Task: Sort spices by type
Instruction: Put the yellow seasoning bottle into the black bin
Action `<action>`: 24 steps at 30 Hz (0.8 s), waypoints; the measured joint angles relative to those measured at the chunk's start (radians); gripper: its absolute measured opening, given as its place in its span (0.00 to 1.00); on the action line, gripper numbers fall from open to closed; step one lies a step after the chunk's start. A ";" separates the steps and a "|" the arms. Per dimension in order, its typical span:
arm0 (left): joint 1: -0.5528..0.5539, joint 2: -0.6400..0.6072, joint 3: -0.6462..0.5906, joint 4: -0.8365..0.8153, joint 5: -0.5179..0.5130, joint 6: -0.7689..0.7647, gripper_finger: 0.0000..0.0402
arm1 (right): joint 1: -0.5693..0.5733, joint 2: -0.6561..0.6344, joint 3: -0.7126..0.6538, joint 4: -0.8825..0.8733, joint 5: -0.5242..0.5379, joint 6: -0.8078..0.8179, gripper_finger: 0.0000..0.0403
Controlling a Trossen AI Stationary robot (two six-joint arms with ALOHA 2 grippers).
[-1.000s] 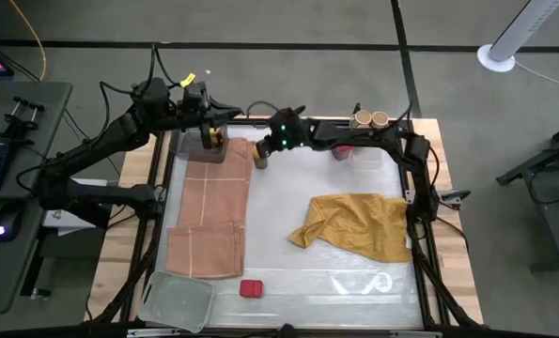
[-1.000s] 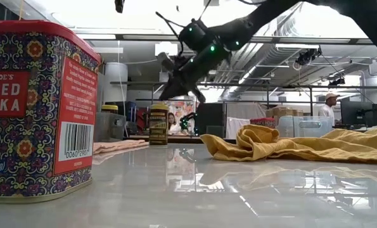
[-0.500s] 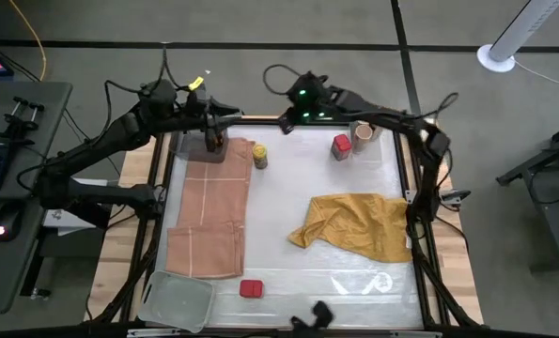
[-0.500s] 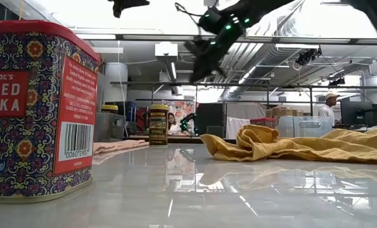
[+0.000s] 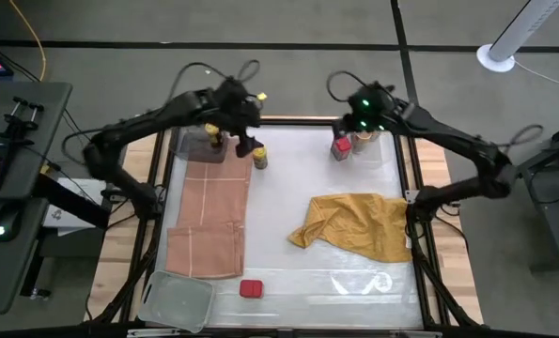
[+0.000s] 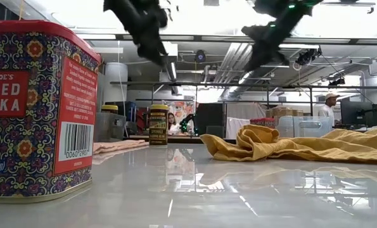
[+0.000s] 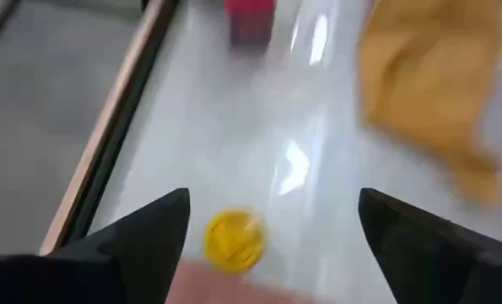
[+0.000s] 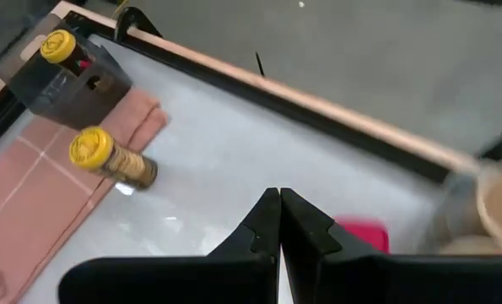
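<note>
A yellow-capped spice jar (image 5: 259, 158) stands upright on the white table beside the pink cloth (image 5: 209, 211). My left gripper (image 5: 248, 143) hovers open just above it; the yellow cap (image 7: 235, 241) shows between the fingers, clear of them. A second yellow-capped jar (image 5: 211, 139) sits at the far left corner by a dark box (image 8: 69, 80). My right gripper (image 5: 354, 123) hangs shut above a red tin (image 5: 340, 147) and a tan-topped jar (image 5: 362, 139). Another red tin (image 5: 251, 289) stands near the front edge.
A crumpled mustard-yellow cloth (image 5: 354, 225) lies at centre right. A clear grey tray (image 5: 178, 300) sits at the near left corner. A dark frame (image 5: 166, 188) borders the table. In the low view, the near red tin (image 6: 36, 107) fills the left side.
My right gripper has drawn away from the yellow-capped jar, rising and going toward the table's right, to above the red tin. My left gripper has left the far left corner, moved right toward that jar, sunk, and tipped downward. The jar has stayed in place.
</note>
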 joint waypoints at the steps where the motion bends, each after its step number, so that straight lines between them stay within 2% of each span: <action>1: 0.000 0.037 0.025 -0.033 -0.028 0.027 0.84 | 0.003 -0.038 -0.040 0.001 0.000 0.026 0.00; 6: 0.000 0.148 0.054 -0.074 -0.069 0.088 0.85 | 0.027 -0.180 -0.218 0.036 0.001 0.147 0.00; 12: 0.000 0.231 0.049 -0.071 -0.072 0.161 0.85 | 0.047 -0.264 -0.366 0.128 0.000 0.251 0.00; 24: -0.001 0.315 0.048 -0.077 -0.076 0.252 0.85 | 0.061 -0.273 -0.419 0.188 -0.008 0.260 0.00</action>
